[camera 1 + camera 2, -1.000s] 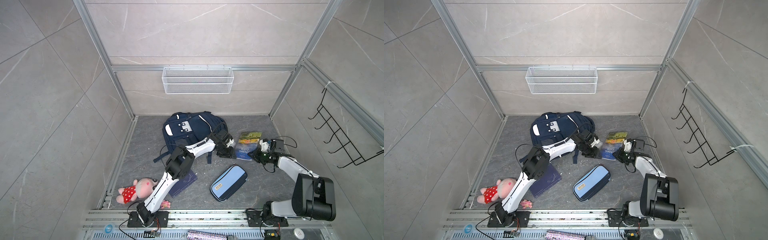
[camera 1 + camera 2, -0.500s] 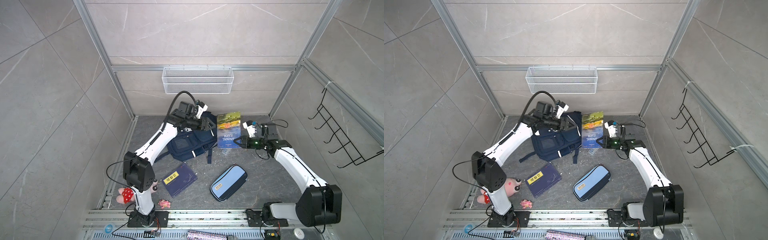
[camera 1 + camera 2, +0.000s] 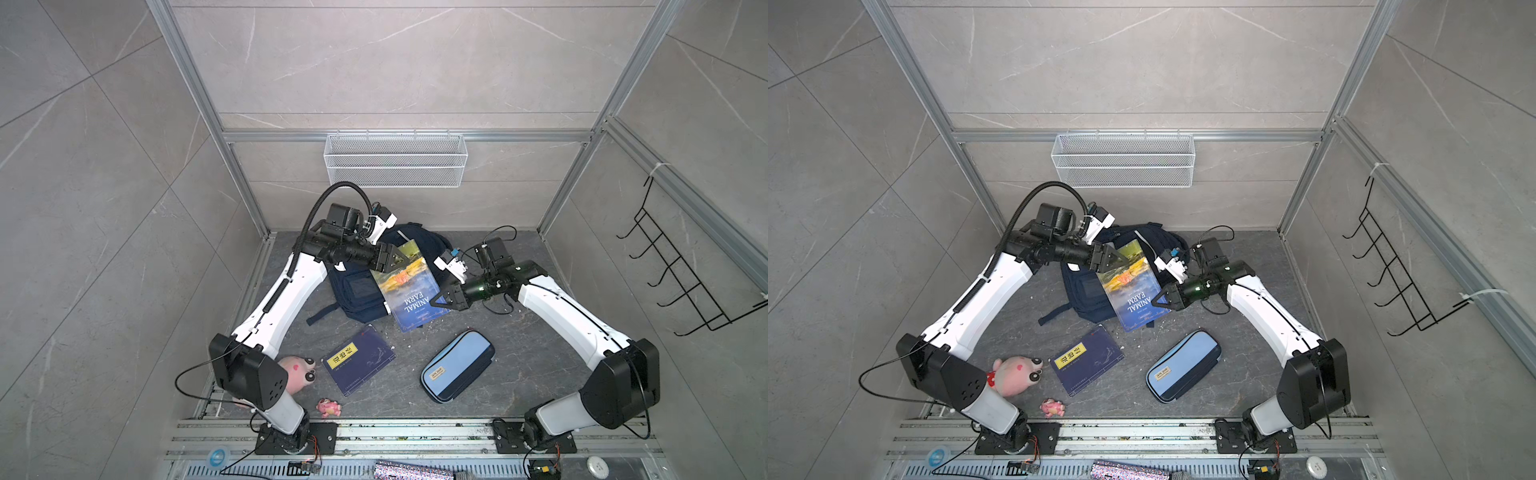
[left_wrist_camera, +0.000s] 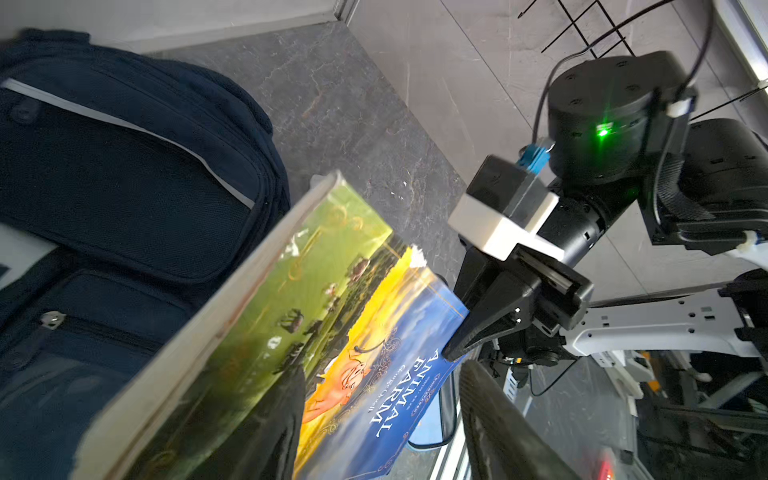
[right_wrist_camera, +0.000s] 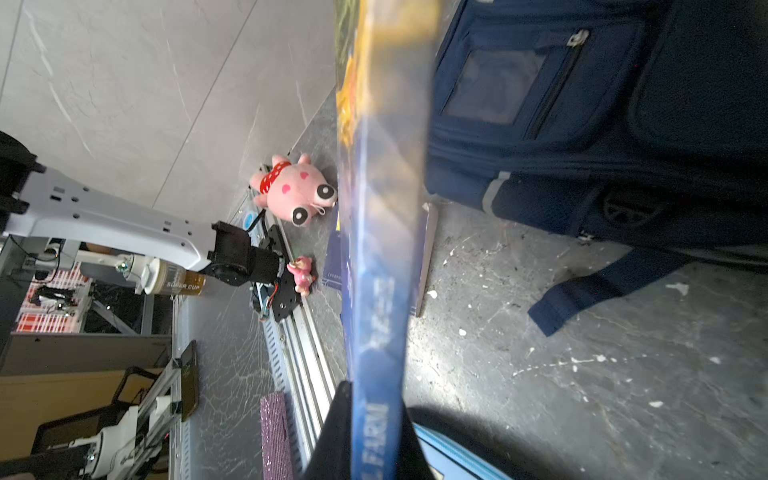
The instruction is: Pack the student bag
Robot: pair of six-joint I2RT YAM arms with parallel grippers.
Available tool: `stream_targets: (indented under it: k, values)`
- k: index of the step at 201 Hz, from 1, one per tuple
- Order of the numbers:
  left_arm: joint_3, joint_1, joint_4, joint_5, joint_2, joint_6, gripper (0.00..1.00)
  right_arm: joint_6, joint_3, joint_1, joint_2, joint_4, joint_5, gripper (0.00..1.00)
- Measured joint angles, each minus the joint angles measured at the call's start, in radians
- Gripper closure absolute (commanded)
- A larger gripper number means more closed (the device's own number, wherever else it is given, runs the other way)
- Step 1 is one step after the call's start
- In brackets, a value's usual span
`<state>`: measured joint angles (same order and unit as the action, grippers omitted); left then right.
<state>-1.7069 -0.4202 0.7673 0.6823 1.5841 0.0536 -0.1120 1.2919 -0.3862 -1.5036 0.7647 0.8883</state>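
The navy student bag (image 3: pixel 359 293) (image 3: pixel 1086 291) stands slumped at the back of the floor, its front pockets showing in the left wrist view (image 4: pixel 124 174). A blue and yellow "Animal Farm" book (image 3: pixel 409 286) (image 3: pixel 1133 286) leans tilted across the bag's right side. My right gripper (image 3: pixel 439 301) (image 3: pixel 1158 303) (image 5: pixel 374 399) is shut on the book's right edge. My left gripper (image 3: pixel 392 259) (image 3: pixel 1113 259) (image 4: pixel 380 374) is open at the book's far corner, one finger (image 4: pixel 270 419) lying over the cover.
A navy notebook (image 3: pixel 359 361) with a yellow label, a light-blue pencil case (image 3: pixel 457 365), a pink plush (image 3: pixel 297 372) and a small pink toy (image 3: pixel 329 408) lie on the front floor. A wire basket (image 3: pixel 395 160) hangs on the back wall and a hook rack (image 3: pixel 665 270) on the right wall.
The right gripper has swung the book from upright near the back wall down to a tilt across the bag. The left gripper has moved from the bag's top to the book's far corner.
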Motion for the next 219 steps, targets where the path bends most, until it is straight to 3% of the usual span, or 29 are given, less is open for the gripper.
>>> stream_targets:
  k: [32, 80, 179, 206, 219]
  values:
    - [-0.02, 0.031, 0.079, -0.01, -0.035, -0.079, 0.36, -0.05, -0.005, -0.013, 0.0, 0.053, -0.01, 1.0]
    - [-0.034, 0.039, 0.167, 0.014, 0.05, -0.175, 0.34, -0.111, 0.017, -0.085, -0.014, 0.118, -0.025, 1.0]
    - [0.104, 0.054, 0.142, 0.227, 0.09, -0.203, 0.32, -0.142, 0.09, -0.113, -0.028, 0.256, -0.031, 1.0]
    - [0.127, 0.054, 0.131, 0.241, 0.086, -0.204, 0.37, -0.146, 0.098, -0.114, -0.029, 0.279, -0.032, 1.0]
    - [0.135, 0.056, 0.128, 0.241, 0.079, -0.204, 0.46, -0.148, 0.104, -0.114, -0.031, 0.289, -0.032, 1.0]
